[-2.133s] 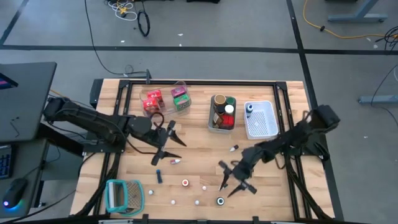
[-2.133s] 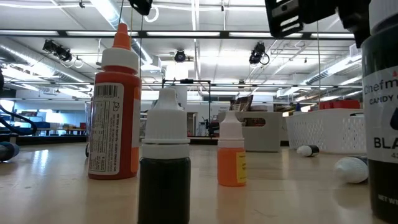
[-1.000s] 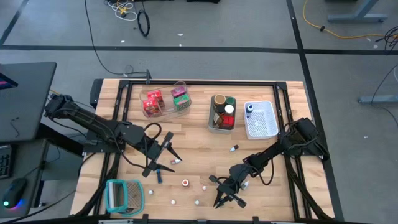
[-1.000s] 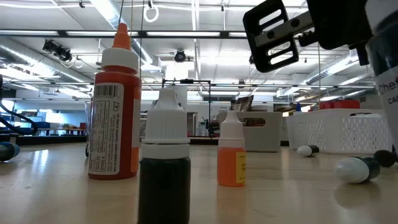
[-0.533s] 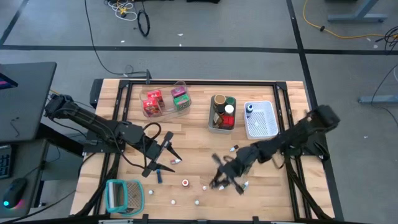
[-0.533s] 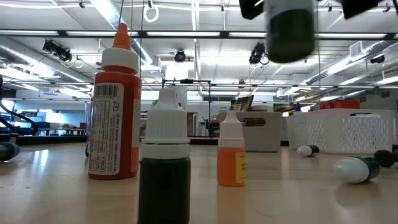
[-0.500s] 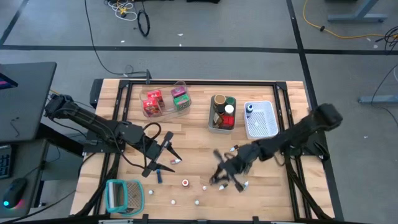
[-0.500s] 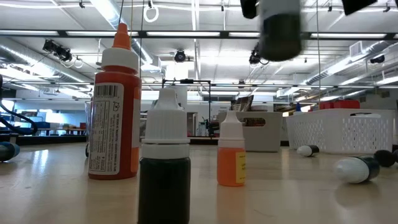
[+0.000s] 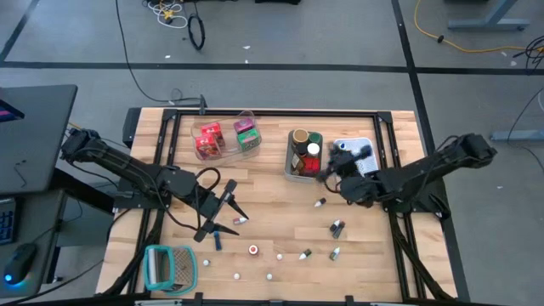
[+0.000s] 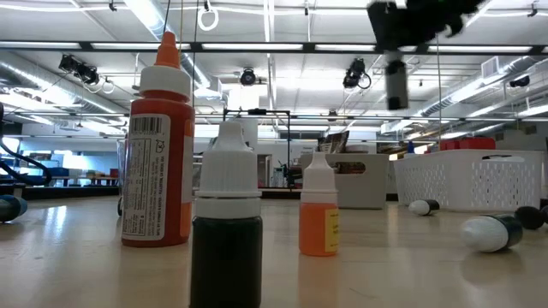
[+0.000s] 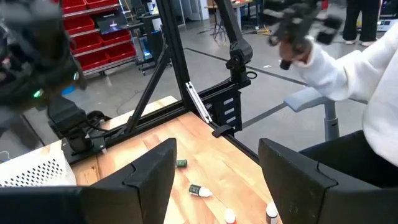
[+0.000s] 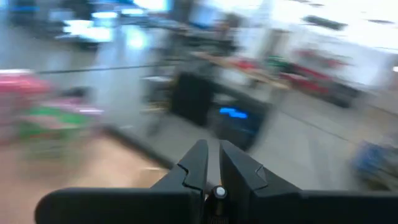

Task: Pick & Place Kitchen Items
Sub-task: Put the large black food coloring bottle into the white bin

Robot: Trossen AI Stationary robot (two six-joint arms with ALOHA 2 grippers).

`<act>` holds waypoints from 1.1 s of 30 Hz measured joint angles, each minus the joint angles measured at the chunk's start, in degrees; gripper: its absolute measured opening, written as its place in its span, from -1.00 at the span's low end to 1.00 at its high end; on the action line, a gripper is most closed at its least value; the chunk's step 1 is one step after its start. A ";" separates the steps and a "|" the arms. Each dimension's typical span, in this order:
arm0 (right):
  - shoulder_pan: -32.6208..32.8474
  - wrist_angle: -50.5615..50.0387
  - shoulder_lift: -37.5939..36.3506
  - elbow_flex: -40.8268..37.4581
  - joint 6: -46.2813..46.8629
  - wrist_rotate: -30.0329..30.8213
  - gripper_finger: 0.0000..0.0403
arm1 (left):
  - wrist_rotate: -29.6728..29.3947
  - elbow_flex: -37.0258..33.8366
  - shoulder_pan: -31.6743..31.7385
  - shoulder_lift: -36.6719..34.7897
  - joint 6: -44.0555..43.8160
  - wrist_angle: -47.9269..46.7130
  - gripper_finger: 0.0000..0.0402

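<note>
Small dark cylindrical bottle (image 10: 396, 84) w/ pale cap is pinched in my right gripper (image 9: 333, 164), nearly closed, above white mesh bin (image 9: 367, 172) near wood table's (image 9: 272, 191) far edge; left gripper (image 9: 223, 204) part open, empty, mid-left.

Likely robotics lab: red parts bins (image 11: 87, 37), concrete floor (image 9: 280, 34).

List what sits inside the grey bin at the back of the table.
The grey bin holds a brown jar, a green-capped jar and a white-and-red capped one. The right pincer overlaps its right edge, hiding anything there or lower down.
</note>
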 joint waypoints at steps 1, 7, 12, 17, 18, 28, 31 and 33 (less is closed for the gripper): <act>-0.60 -0.64 -0.32 -1.51 2.76 3.74 -0.83 | 0.00 0.00 0.00 0.00 0.00 -0.02 0.17; -6.28 -0.55 -2.26 -12.35 18.17 5.84 -0.83 | 0.00 0.00 0.01 0.00 0.00 -0.04 0.17; -10.56 0.26 -3.39 -17.57 23.83 7.74 -0.82 | -0.44 0.00 0.00 0.00 0.01 -0.02 0.17; -13.92 0.26 -4.12 -18.12 22.85 4.31 -0.82 | -1.03 0.00 0.02 0.00 2.53 -0.04 0.17; -14.87 0.22 -4.11 -18.12 22.94 2.79 -0.82 | -1.03 0.00 0.02 0.00 2.87 -0.04 0.17; -23.28 -3.38 -3.86 -18.21 30.34 -6.36 -0.82 | -1.05 0.00 0.02 0.00 4.07 -1.19 0.17; -24.85 -6.50 -3.84 -18.21 33.03 -9.28 -0.82 | -1.05 0.00 0.02 0.00 4.08 -2.09 0.18; -25.91 -8.44 -3.84 -18.21 33.66 -7.54 -0.82 | -1.05 0.00 0.02 0.00 4.33 -2.30 0.17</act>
